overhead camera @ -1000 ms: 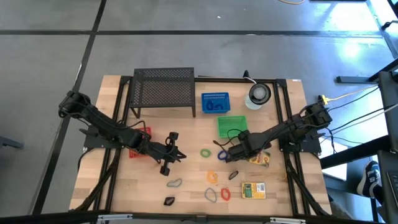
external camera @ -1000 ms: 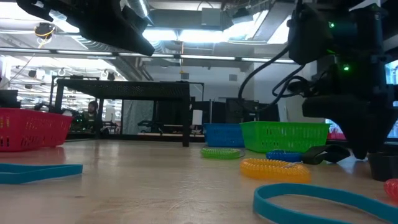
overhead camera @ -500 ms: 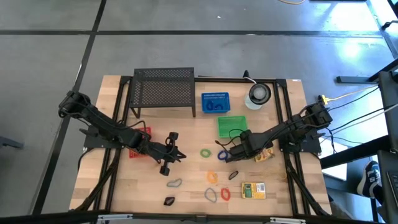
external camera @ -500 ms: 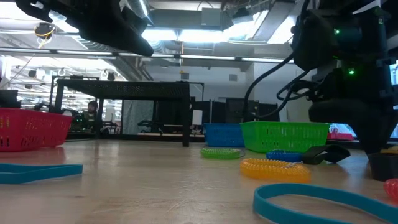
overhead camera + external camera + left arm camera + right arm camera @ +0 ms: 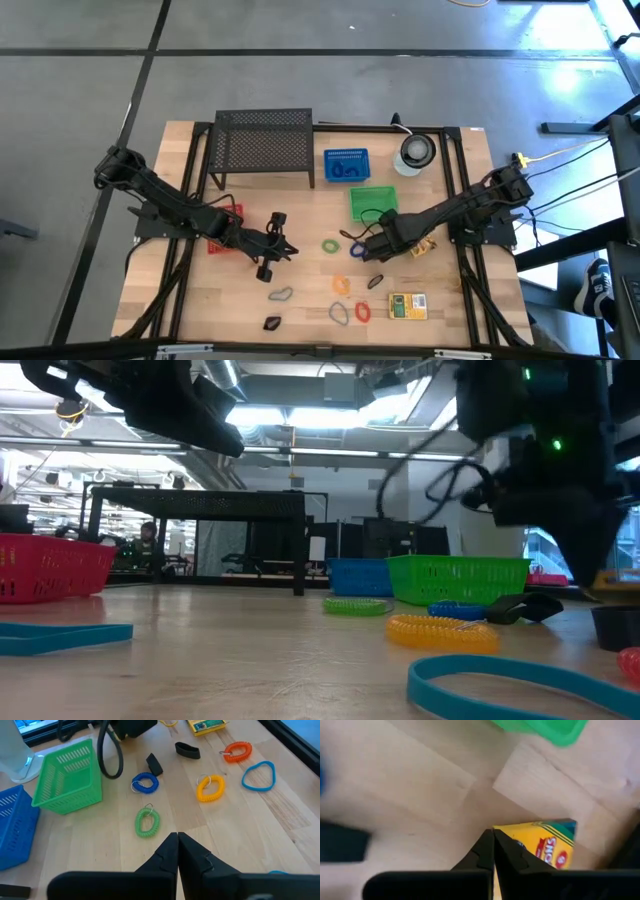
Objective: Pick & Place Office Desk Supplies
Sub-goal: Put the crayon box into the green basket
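Note:
My right gripper (image 5: 403, 246) points down at the right middle of the table, shut at the corner of a yellow crayon box (image 5: 542, 845). My left gripper (image 5: 177, 840) hangs shut and empty over the table's left middle (image 5: 290, 250). Loose on the wood lie a green loop (image 5: 146, 821), a blue loop (image 5: 145, 783), a yellow coil (image 5: 210, 787), an orange coil (image 5: 236, 751), a blue band (image 5: 259, 774) and black clips (image 5: 187, 750). A second small box (image 5: 407, 305) lies flat near the front right. Another blue band (image 5: 280, 295) lies at the front. My right gripper comes from above, its fingers pointing down, and meets the yellow box at one corner (image 5: 501, 831). The shut fingers hide the place of contact, so I cannot tell how much of the box lies between them. In the low view a yellow edge (image 5: 608, 576) shows above table level.
A green basket (image 5: 372, 202) stands just beyond my right gripper, a blue basket (image 5: 345, 165) behind it. A red basket (image 5: 222, 240) sits under my left arm. A black mesh shelf (image 5: 263, 145) and a round grey-white disc (image 5: 416, 152) stand at the far edge.
My right gripper has shut at the yellow box and risen a little. The box has shifted slightly toward the far edge with it, and one edge now shows raised in the low view. My left arm has kept still.

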